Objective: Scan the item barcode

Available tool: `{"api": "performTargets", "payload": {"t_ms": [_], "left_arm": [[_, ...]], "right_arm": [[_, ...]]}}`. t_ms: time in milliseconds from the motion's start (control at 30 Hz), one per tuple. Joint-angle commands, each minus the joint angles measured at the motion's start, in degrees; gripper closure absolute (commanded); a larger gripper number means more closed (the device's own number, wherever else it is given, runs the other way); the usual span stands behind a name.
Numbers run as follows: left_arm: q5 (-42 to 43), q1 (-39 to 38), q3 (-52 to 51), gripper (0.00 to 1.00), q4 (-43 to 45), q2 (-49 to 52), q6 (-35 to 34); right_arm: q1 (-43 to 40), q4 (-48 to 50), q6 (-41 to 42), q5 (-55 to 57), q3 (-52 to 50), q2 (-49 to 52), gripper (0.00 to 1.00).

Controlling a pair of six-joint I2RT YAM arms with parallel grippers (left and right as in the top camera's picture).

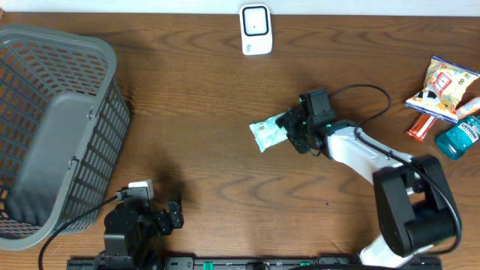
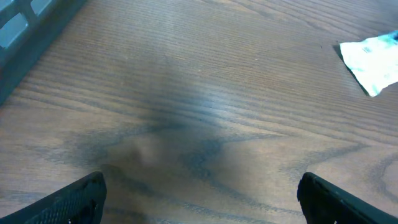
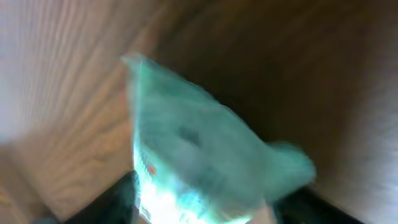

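Note:
The item is a teal and white snack packet (image 1: 266, 133) with a printed label, lying mid-table; it also shows at the upper right of the left wrist view (image 2: 373, 59). My right gripper (image 1: 291, 129) reaches it from the right. In the right wrist view the packet (image 3: 199, 149) is blurred and fills the space between the two dark fingers of the right gripper (image 3: 199, 208), which are closing on it. A white scanner (image 1: 256, 30) stands at the table's far edge. My left gripper (image 1: 166, 216) rests near the front edge, open (image 2: 199, 199) over bare wood.
A grey mesh basket (image 1: 45, 127) takes up the left side; its wall shows in the left wrist view (image 2: 18, 28). At the far right lie a snack bag (image 1: 444, 84), a red packet (image 1: 421, 127) and a blue bottle (image 1: 459, 137).

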Motion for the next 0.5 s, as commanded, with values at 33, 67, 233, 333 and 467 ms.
{"api": "performTargets", "payload": {"t_ms": [33, 67, 233, 333, 467], "left_arm": [[0.3, -0.2, -1.0, 0.02, -2.6, 0.0, -0.5], [0.3, -0.2, -1.0, 0.02, -2.6, 0.0, -0.5], [0.3, -0.2, -1.0, 0.02, -2.6, 0.0, -0.5], [0.3, -0.2, -1.0, 0.02, -2.6, 0.0, -0.5], [0.3, -0.2, -1.0, 0.02, -2.6, 0.0, -0.5]], "right_arm": [[0.6, -0.8, 0.7, 2.5, -1.4, 7.4, 0.74], [0.6, -1.6, 0.4, 2.0, -1.4, 7.9, 0.87], [0.6, -5.8, -1.8, 1.6, -1.4, 7.6, 0.99], [0.1, -7.2, -5.0, -0.4, -1.4, 5.8, 0.99], [-1.0, -11.3, -11.5, -3.9, -1.4, -1.3, 0.99]]}}
